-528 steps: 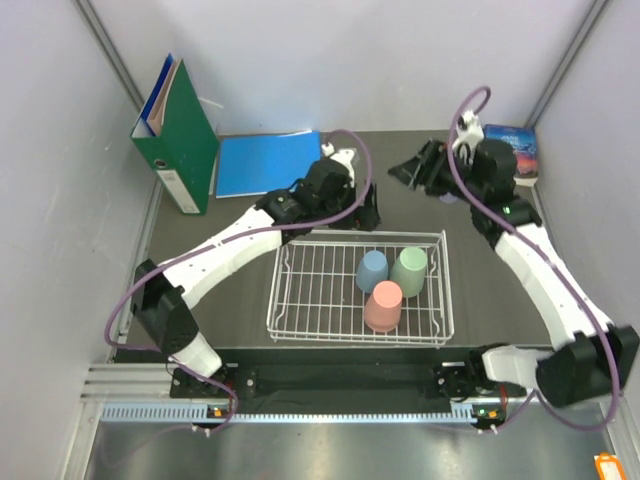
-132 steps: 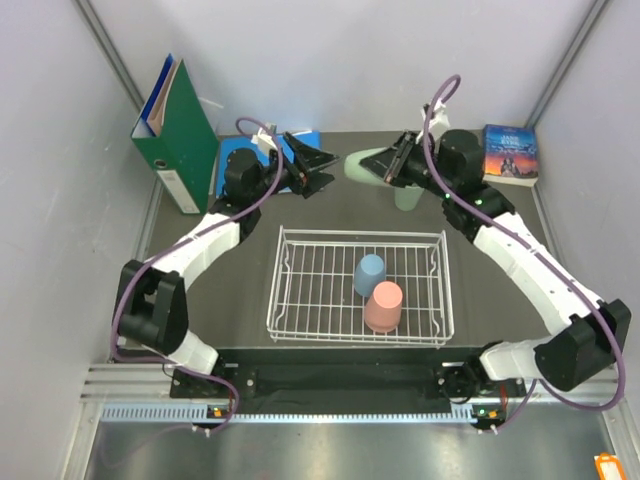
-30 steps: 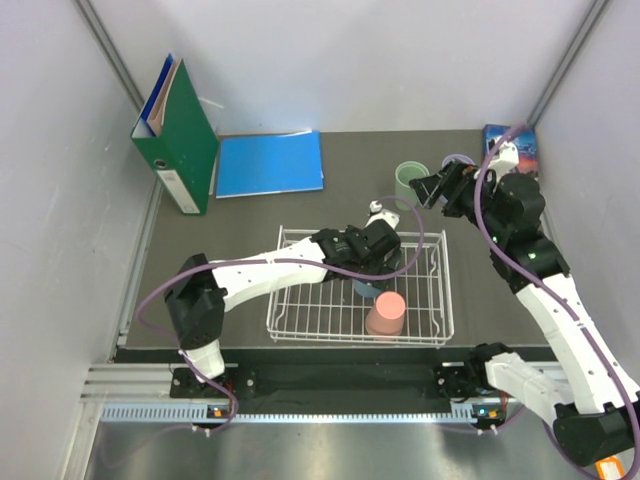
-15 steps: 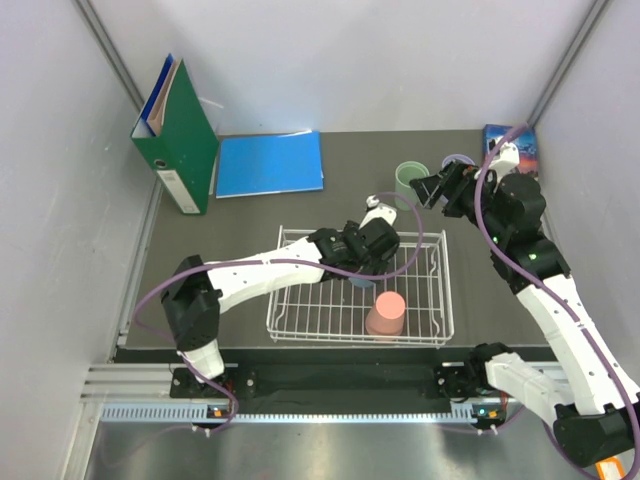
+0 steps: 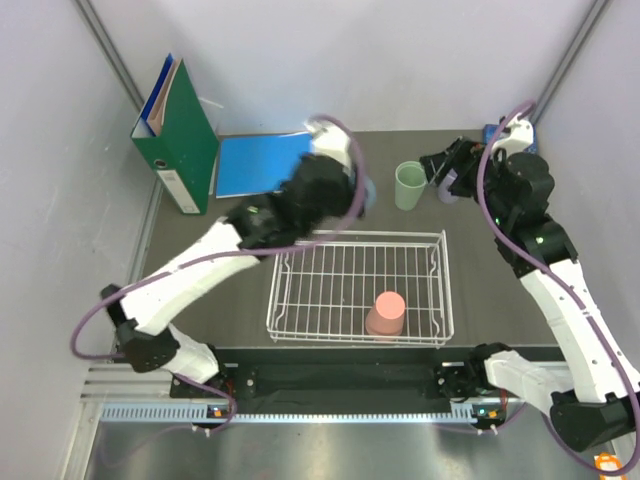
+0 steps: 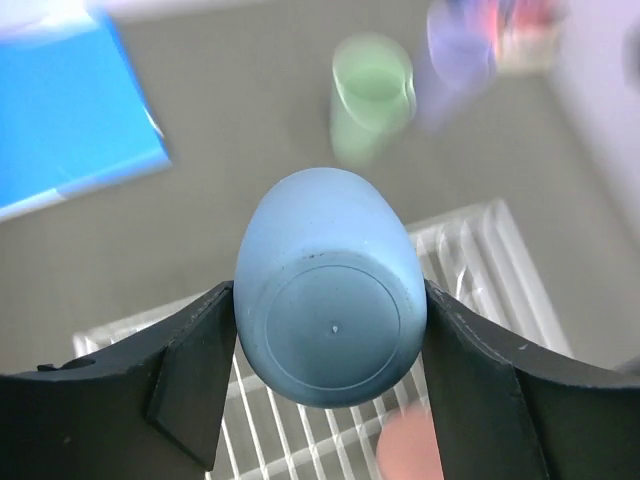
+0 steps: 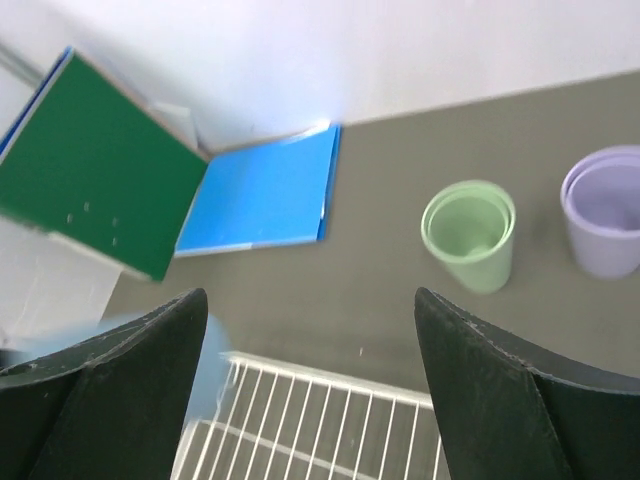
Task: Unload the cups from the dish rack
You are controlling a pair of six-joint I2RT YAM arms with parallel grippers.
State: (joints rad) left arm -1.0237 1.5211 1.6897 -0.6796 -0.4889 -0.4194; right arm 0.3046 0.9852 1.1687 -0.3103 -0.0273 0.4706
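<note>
The dusty blue cup (image 6: 330, 290) is clamped in my left gripper (image 6: 328, 300). The fingers press its sides from left and right, and its base points back at my wrist, so it lies on its side. In the overhead view it sits just above centre, over the far edge of the dish rack (image 5: 447, 290) and clear of the wires, which I take to mean it is being carried to the table.

The salmon pink cup (image 5: 385, 312) stands upside down in the lower right of the rack, the only one inside. The sage green cup (image 7: 468, 235) and lavender cup (image 7: 606, 210) stand mouth up beyond the rack at upper right, near each other, probably the drop spot.

My right gripper (image 7: 310, 300) hangs spread and empty near them. A blue folder (image 7: 265, 190) and green binder (image 7: 90, 170) sit upper left, out of the way.
</note>
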